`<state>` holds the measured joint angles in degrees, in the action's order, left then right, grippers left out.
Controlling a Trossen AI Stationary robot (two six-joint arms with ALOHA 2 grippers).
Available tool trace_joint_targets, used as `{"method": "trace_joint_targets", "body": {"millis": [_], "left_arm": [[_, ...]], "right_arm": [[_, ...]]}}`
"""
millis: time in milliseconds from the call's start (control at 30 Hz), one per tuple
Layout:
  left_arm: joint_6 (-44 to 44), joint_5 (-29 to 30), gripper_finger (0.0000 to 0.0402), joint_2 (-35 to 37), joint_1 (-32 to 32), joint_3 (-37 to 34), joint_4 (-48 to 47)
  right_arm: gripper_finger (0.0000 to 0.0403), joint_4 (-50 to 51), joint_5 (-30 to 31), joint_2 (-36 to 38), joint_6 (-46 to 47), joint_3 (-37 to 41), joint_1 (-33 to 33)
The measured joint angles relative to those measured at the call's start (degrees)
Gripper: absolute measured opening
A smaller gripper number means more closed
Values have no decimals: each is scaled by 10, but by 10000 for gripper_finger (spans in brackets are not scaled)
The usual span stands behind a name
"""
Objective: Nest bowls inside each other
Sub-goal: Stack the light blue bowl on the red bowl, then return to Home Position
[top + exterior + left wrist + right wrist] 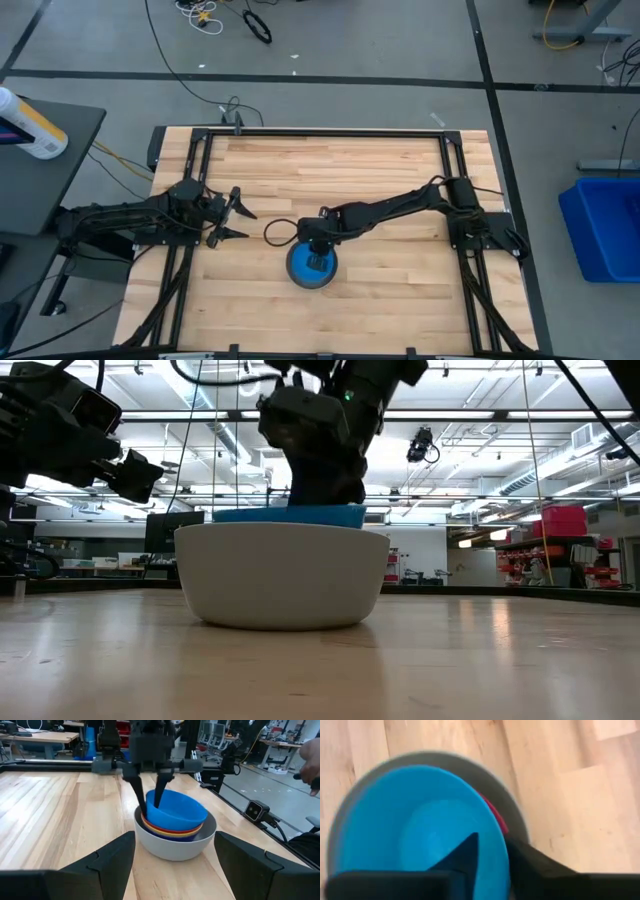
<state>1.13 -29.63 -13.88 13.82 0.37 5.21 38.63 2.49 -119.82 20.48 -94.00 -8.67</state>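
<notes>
The grey bowl (280, 575) stands on the wooden table near its middle front. Nested in it are a dark blue bowl (175, 838), a yellow bowl (175, 833) and a red bowl (170, 826). On top sits the light blue bowl (180, 810), slightly tilted. My right gripper (150, 802) points down over the stack, open a little. One finger (465, 857) is inside the light blue bowl and the other (530, 865) outside, with the rim (502, 847) between them. My left gripper (232, 215) waits open at the table's left, facing the stack.
A black cable loop (279, 232) hangs from my right arm above the table, up and left of the stack. Bare wood (340, 170) stretches to the table's far edge. A blue bin (605, 225) stands on the floor off the table's right.
</notes>
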Motion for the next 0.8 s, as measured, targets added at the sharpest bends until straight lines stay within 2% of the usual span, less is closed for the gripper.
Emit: {"method": "trace_joint_targets", "body": {"millis": [200, 367, 467, 633, 733, 800], "left_arm": [[0, -1, 277, 0, 0, 0, -1], [-1, -5, 277, 0, 0, 0, -2], [-3, -5, 277, 0, 0, 0, -2], [-5, 0, 277, 0, 0, 0, -2], [-2, -3, 277, 0, 0, 0, -3], [0, -14, 277, 0, 0, 0, -3]], "right_arm": [[188, 22, -2, 1, 0, -27, 0], [240, 16, -10, 2, 0, -31, 0], [253, 32, 31, 15, -3, -35, 0], [250, 63, 141, 56, -49, -38, 10], [240, 58, 161, 80, -78, -37, 23], [233, 21, 167, 104, -103, -24, 29]]}}
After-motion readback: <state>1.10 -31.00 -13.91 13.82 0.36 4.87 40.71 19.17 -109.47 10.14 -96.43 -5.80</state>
